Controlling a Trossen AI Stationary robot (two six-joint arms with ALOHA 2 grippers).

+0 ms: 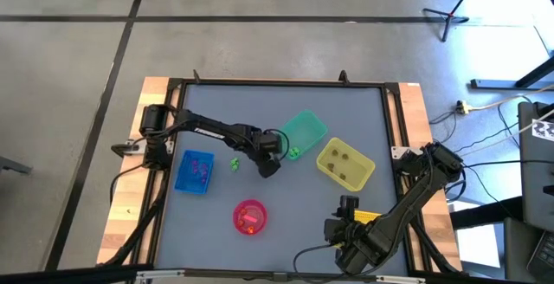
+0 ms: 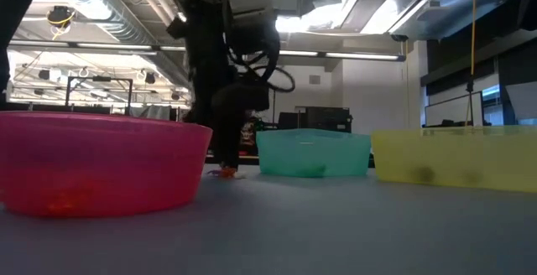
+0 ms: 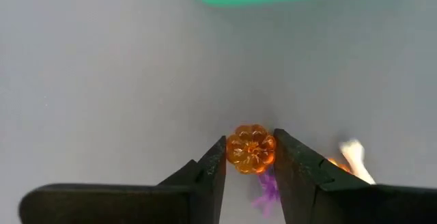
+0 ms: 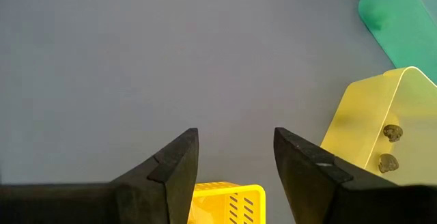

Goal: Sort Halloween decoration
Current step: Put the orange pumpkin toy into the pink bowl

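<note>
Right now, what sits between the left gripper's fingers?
A small orange pumpkin-shaped trinket, pinched between the left gripper's fingers, per the left wrist view.

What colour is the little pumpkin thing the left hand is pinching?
Orange. The pumpkin trinket sits between the left hand fingers, clearest in the left wrist view.

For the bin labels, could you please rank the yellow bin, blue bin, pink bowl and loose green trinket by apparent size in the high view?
1. yellow bin
2. blue bin, close to the yellow; ranking unsure
3. pink bowl
4. green trinket, far smallest
</note>
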